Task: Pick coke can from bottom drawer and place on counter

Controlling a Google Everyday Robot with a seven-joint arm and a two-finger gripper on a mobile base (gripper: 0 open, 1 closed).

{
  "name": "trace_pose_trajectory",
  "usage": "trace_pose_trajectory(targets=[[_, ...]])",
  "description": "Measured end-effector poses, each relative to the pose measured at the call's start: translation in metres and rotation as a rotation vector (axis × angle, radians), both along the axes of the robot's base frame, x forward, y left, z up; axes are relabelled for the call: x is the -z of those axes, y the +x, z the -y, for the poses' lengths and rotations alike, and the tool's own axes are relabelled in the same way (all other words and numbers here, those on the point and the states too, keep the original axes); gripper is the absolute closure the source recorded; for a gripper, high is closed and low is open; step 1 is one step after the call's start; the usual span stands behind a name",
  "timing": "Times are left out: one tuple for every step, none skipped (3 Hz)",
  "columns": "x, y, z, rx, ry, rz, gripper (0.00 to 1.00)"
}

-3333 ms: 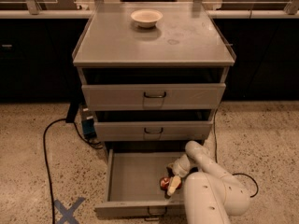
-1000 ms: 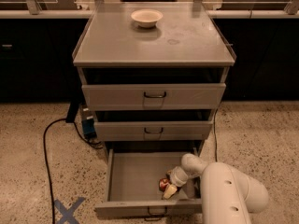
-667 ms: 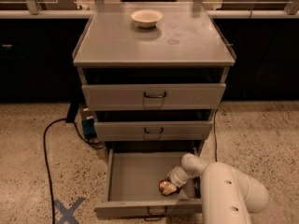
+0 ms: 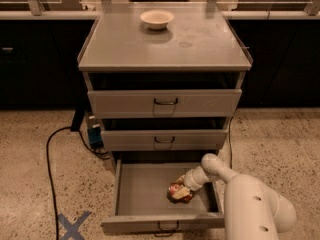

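Observation:
The bottom drawer (image 4: pixel 135 191) is pulled open at the foot of the grey cabinet. The red coke can (image 4: pixel 176 190) lies on its floor, right of the middle. My gripper (image 4: pixel 180 190) reaches down into the drawer from the white arm at the lower right, and its fingers sit around the can. The can still rests low in the drawer. The counter (image 4: pixel 135 41) is the flat grey top of the cabinet, above the two shut upper drawers.
A cream bowl (image 4: pixel 157 19) sits near the back of the counter. A black cable (image 4: pixel 50 164) runs over the speckled floor at the left. A blue tape cross (image 4: pixel 72 226) marks the floor at the lower left. Dark cabinets stand behind.
My arm has risen. The gripper has moved slightly left and up at the can, which has shifted a little.

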State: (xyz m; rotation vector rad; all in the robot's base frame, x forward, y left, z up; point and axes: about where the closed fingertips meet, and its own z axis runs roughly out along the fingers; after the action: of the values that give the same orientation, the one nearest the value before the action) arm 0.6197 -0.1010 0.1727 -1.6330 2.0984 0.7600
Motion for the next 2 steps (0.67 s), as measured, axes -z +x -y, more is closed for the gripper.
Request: trace_pose_trajectory(targets=[[-0.088,0.022,-0.012,-0.076,0.135,0.03,1.0],[-0.175,0.033,-0.032,-0.172,0.246,0.047,1.0]])
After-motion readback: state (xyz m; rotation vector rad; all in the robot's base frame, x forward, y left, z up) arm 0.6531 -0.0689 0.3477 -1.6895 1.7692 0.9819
